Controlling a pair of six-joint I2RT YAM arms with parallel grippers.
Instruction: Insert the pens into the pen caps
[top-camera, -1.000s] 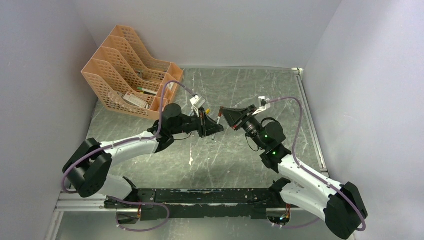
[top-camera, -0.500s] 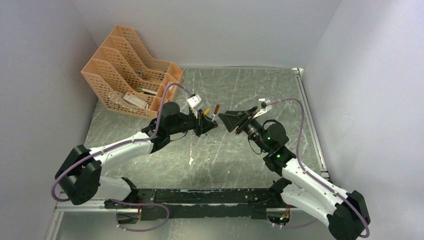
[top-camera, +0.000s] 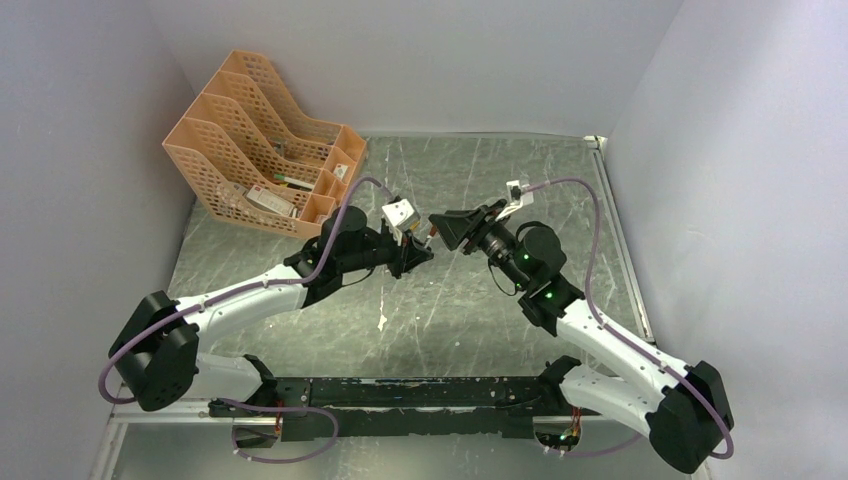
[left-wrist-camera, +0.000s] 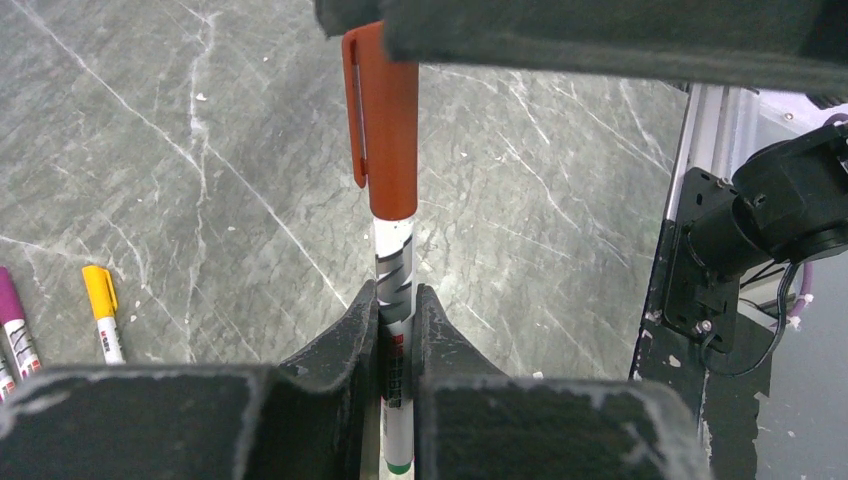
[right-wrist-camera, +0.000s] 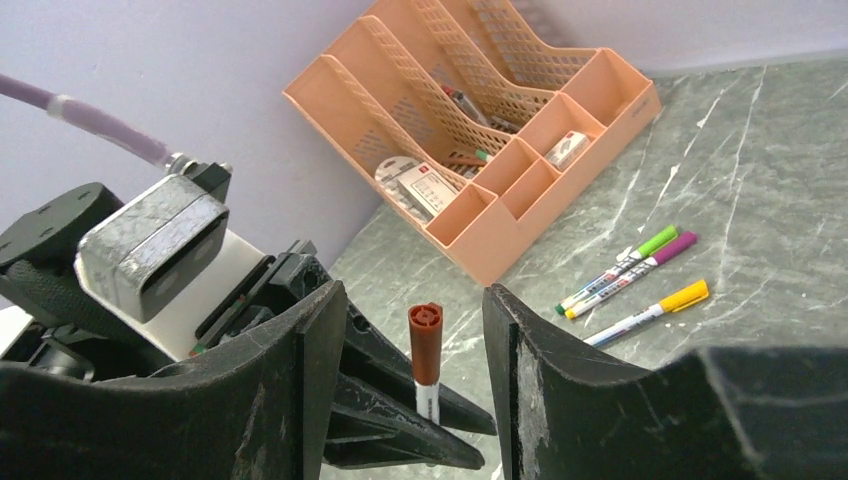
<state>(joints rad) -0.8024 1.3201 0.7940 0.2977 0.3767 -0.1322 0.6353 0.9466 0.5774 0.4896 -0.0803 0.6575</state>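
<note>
My left gripper (top-camera: 416, 250) is shut on a white pen barrel (left-wrist-camera: 395, 330) with a green end. The pen points out from the jaws, and an orange cap (left-wrist-camera: 385, 130) sits on its far tip. My right gripper (top-camera: 443, 228) is open. In the right wrist view its two fingers (right-wrist-camera: 300, 380) stand on either side of the orange cap (right-wrist-camera: 424, 345) without touching it. The left fingers (right-wrist-camera: 400, 405) show behind the cap.
Three capped pens lie on the table: green (right-wrist-camera: 640, 250), purple (right-wrist-camera: 655, 260) and yellow (right-wrist-camera: 655, 308). An orange mesh desk organizer (top-camera: 265, 160) stands at the back left. A tiny white scrap (top-camera: 382, 322) lies in front of the arms.
The right gripper has opened wider, and its jaws now flank the orange cap. The left gripper still holds the pen and has turned slightly.
</note>
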